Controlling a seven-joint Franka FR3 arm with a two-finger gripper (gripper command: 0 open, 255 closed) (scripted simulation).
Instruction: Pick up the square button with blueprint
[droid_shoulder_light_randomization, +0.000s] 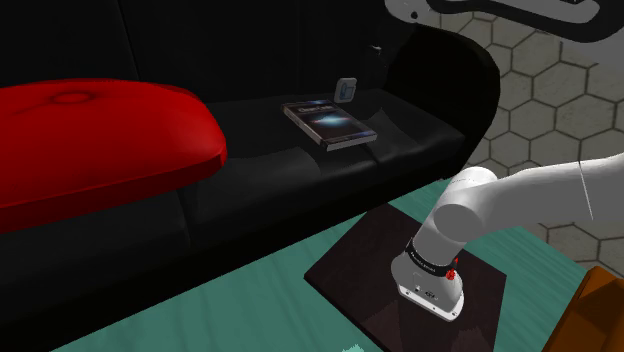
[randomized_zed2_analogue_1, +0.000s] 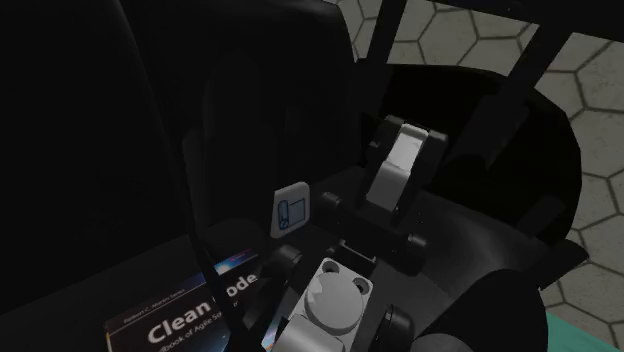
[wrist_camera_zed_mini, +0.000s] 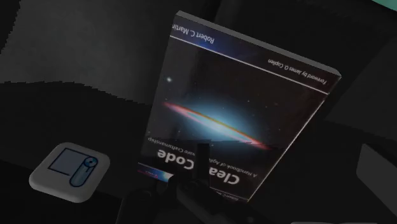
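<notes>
The gripper (wrist_camera_zed_mini: 173, 198), its opening not discernible, should centre over the square button (wrist_camera_zed_mini: 69, 172) on the sofa (droid_shoulder_light_randomization: 250, 185), clear of the adjacent book (wrist_camera_zed_mini: 236, 108), before descending.

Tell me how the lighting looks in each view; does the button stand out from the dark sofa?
Shoulder view: dim; the black sofa swallows detail, the button is a small pale patch beyond the book. Second exterior view: very dark, yet the pale button stands out. Wrist view: dim, but the button's blue drawing reads clearly beside the book.
</notes>
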